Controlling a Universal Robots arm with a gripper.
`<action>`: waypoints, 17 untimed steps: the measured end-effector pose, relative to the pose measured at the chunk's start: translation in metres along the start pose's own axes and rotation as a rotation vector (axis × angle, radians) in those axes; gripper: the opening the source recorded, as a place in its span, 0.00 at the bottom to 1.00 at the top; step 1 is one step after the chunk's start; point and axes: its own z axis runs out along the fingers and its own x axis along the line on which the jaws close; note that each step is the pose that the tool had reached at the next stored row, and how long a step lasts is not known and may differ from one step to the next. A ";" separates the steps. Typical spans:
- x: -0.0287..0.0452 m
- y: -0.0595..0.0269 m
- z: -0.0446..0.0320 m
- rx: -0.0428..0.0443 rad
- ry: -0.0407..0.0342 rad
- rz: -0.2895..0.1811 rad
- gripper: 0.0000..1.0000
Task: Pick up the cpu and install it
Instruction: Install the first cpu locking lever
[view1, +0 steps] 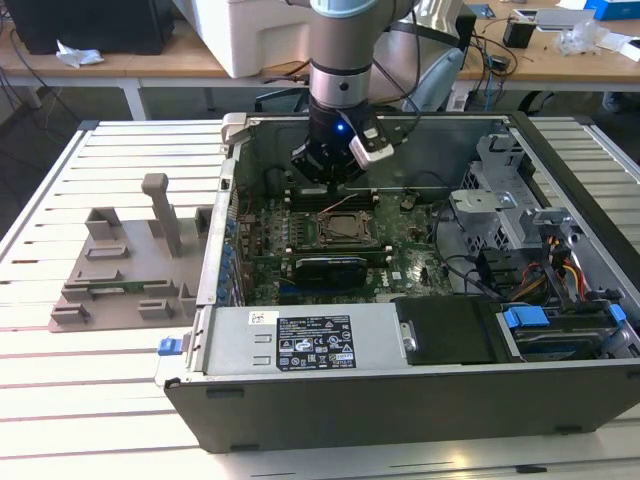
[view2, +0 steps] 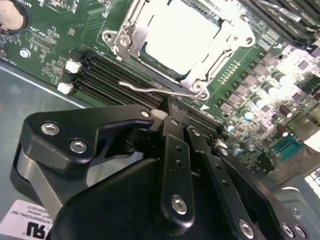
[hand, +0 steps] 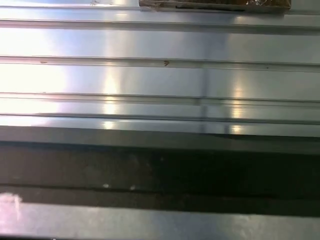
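Pincer (view2: 172, 131): nearest my second wrist camera, black linkages with the fingers (view2: 170, 150) drawn together and, as far as I can see, nothing pinched between them.
Cpu (view2: 181, 37): I see its pale metal top lying in the socket (view2: 197, 65) just beyond the fingertips, apart from them.
Retention lever (view2: 150, 87): a thin wire bar between the fingertips and the socket; I cannot tell whether it is latched.
Memory slots (view2: 107, 75): directly beyond the fingertips, on the near side of the socket.
Risk: I judge a low sweep could snag the wire lever or scrape the slots, because the fingertips sit so close above them; a chip not fully seated could shift.
Computer case (view1: 420, 395): the arm reaches down inside it in the exterior view.
Hidden: fingertip pads are masked by the linkages; glare washes out the chip's edges, so I cannot confirm it sits flat.
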 end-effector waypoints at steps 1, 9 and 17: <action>-0.0015 0.0000 0.0008 0.0001 0.0000 0.000 0.11; -0.0162 -0.0010 0.0117 0.0007 0.0000 0.000 0.11; -0.0249 -0.0031 0.0173 0.0010 0.0003 0.000 0.11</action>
